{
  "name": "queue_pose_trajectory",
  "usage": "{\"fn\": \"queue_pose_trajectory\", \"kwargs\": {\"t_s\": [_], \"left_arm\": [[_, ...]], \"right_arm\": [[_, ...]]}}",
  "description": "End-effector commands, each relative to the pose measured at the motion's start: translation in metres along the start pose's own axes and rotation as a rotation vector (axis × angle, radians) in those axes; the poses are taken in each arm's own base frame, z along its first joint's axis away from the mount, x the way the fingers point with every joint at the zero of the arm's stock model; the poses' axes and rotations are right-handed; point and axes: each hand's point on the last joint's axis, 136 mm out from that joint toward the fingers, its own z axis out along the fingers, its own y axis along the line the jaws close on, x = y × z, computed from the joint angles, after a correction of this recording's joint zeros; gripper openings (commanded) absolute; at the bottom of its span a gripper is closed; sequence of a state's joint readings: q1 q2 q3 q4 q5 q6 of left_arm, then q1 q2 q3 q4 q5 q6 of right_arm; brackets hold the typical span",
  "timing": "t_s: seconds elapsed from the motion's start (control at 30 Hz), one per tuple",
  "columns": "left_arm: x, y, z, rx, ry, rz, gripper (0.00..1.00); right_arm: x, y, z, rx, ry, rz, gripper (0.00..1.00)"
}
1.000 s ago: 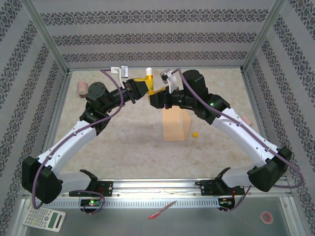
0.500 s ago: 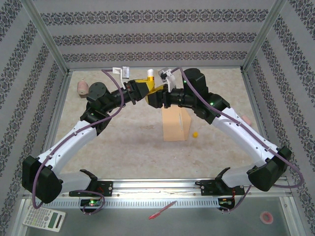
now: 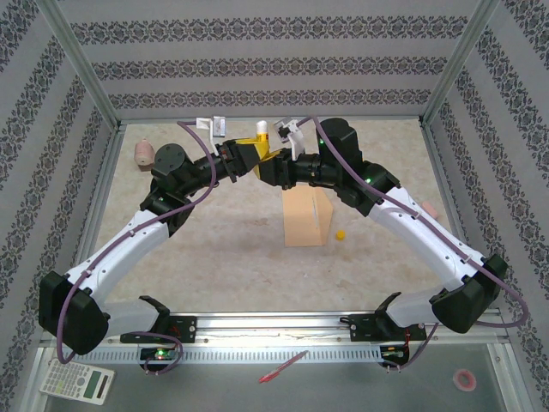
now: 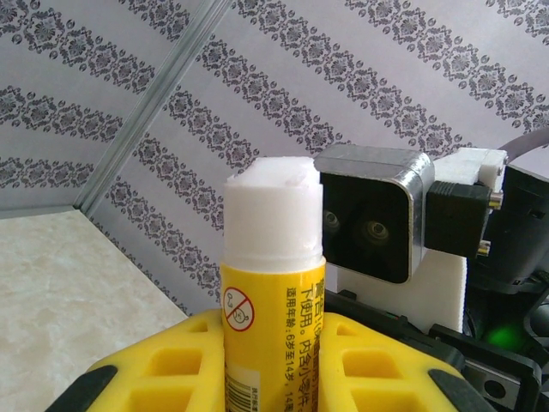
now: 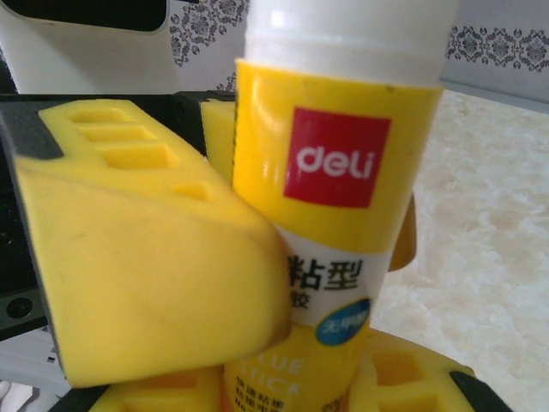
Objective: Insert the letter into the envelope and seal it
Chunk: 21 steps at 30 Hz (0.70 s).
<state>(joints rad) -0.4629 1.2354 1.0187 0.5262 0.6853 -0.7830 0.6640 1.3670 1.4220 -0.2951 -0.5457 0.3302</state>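
Sitting between fingers point(image 3: 249, 152): the glue stick

In the top view, the far end of the flat tan paper envelope point(image 3: 305, 223) is hidden under the right arm's wrist. A tiny yellow piece point(image 3: 340, 233) just to its right is too small to identify.

In the left wrist view, the lower body of the yellow plastic glue stick with a white tip point(image 4: 273, 257) is hidden between the left gripper's point(image 4: 273, 369) foam pads and cut off by the bottom edge. Its small label print is partly readable.

In the right wrist view, the glue stick's tip runs off the top edge. A blurred yellow foam block point(image 5: 146, 257) covers its left side. The bottom edge cuts off the right gripper point(image 5: 292, 390), so it is not clear whether its pads press the stick.
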Motion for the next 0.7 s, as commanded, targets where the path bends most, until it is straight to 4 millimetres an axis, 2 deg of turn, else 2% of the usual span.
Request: {"fn": "queue_pose_trajectory", "kwargs": {"t_s": [0.0, 0.27, 0.47, 0.67], "left_arm": [[0.004, -0.015, -0.001, 0.076, 0.008, 0.01, 0.0], [0.001, -0.041, -0.005, 0.201, 0.007, 0.053, 0.0], [-0.001, -0.074, -0.007, 0.39, 0.045, 0.089, 0.0], [-0.003, -0.1, -0.01, 0.569, 0.093, 0.099, 0.0]], "right_arm": [[-0.025, 0.02, -0.01, -0.044, -0.078, -0.071, 0.18], [-0.037, 0.044, -0.031, -0.158, -0.113, -0.08, 0.13], [-0.057, 0.077, -0.062, -0.377, -0.165, -0.062, 0.12], [-0.064, 0.104, -0.082, -0.511, -0.165, -0.086, 0.12]]}}
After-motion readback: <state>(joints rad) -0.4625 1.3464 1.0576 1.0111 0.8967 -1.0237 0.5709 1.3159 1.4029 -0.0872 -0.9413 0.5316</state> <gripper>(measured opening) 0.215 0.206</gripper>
